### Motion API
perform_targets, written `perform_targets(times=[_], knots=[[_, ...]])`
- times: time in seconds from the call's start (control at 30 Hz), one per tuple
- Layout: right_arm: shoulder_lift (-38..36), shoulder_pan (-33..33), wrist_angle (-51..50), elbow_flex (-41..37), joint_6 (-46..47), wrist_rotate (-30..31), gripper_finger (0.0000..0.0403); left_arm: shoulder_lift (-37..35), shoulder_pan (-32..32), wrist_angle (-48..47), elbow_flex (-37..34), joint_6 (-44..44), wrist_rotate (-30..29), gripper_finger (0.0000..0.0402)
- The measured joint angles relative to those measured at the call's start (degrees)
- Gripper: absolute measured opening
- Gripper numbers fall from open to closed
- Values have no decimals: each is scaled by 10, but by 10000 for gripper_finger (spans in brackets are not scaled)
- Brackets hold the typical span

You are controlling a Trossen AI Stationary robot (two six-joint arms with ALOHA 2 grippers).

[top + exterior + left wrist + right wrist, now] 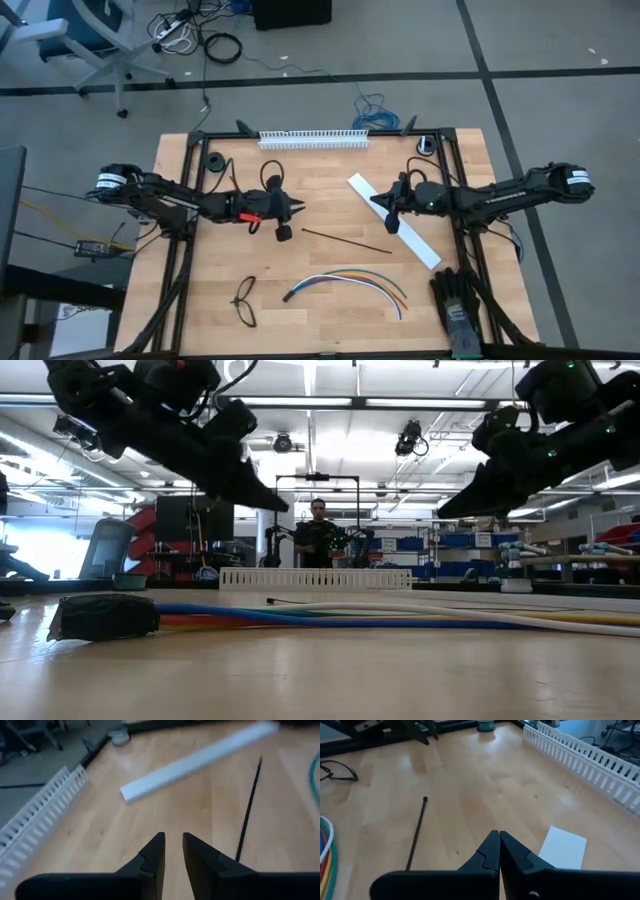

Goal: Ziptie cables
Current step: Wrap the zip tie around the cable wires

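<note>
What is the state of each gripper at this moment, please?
Left gripper: slightly open, holds nothing, above the table near the ziptie.
Right gripper: shut, empty, above the white strip.

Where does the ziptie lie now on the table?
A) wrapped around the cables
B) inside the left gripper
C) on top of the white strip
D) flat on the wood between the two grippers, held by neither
D: in the high view the ziptie lies bare on the table, apart from the left gripper, the right gripper, the cables and the white strip.
</note>
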Motion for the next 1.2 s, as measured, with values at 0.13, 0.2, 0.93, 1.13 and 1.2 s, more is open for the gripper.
perform_targets(times=[0.13,0.2,0.93,1.13,1.2], knots=[[-3,-1,-1,0,-9,-1,0,8,-1,22,0,-51,48,80],[-3,-2,-1,0,-11,-10,0,18,-2,9,-1,-53,87,80],[303,8,-56,227,8,-75,13,112,5,-7,-9,-68,117,78],[412,8,-101,344,-15,-109,45,92,5,19,-50,-105,107,78],[439,7,-102,373,-22,-122,56,81,5,38,-67,-118,103,78]])
